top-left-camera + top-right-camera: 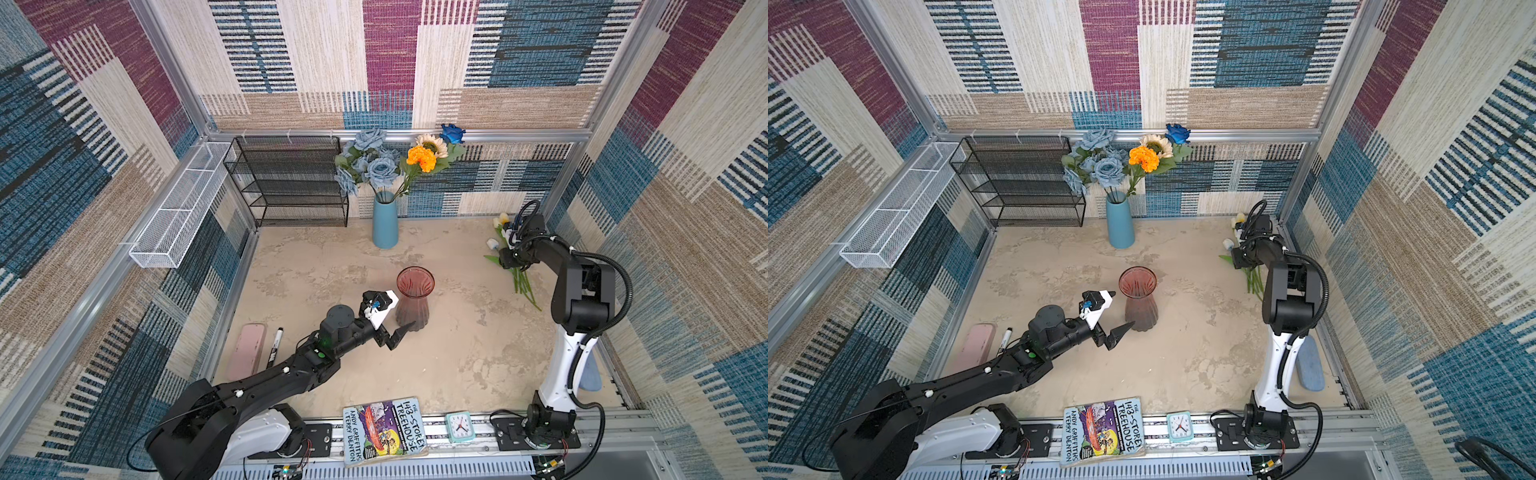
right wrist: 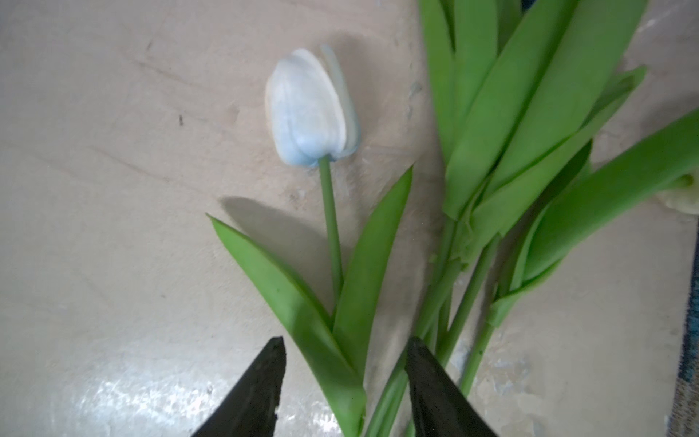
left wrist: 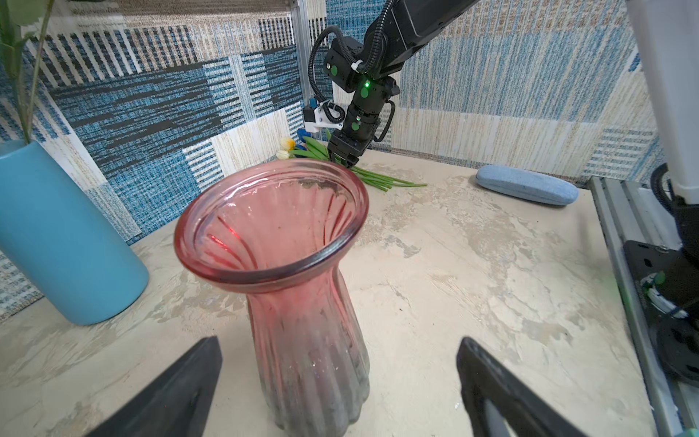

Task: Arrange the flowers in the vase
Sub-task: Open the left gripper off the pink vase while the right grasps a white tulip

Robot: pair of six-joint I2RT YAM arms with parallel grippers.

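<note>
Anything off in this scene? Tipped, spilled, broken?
Nothing tipped or broken. The pink glass vase and blue vase stand upright. The tulips lie loose on the table.

Two vases (image 1: 385, 228) (image 1: 411, 311), one book (image 1: 384, 430), one clock (image 1: 459, 427)

A: You were working in a robotics lab cell, not a real room. The aluminium frame (image 1: 519, 134) held up walls (image 1: 324, 62) of patchwork woven fabric, and your robot arms (image 1: 569, 361) were mounted on a slotted rail (image 1: 615, 430) at the front.

B: Yet you had it dressed like a home. Your marbled tabletop (image 1: 457, 353) carried a black mesh rack (image 1: 291, 183) and a pink glass vase (image 1: 413, 303), while a paperback (image 1: 384, 430) and a small clock (image 1: 460, 427) sat on the rail.

A: And you had a white wire basket (image 1: 178, 212) tied along the left wall.
</note>
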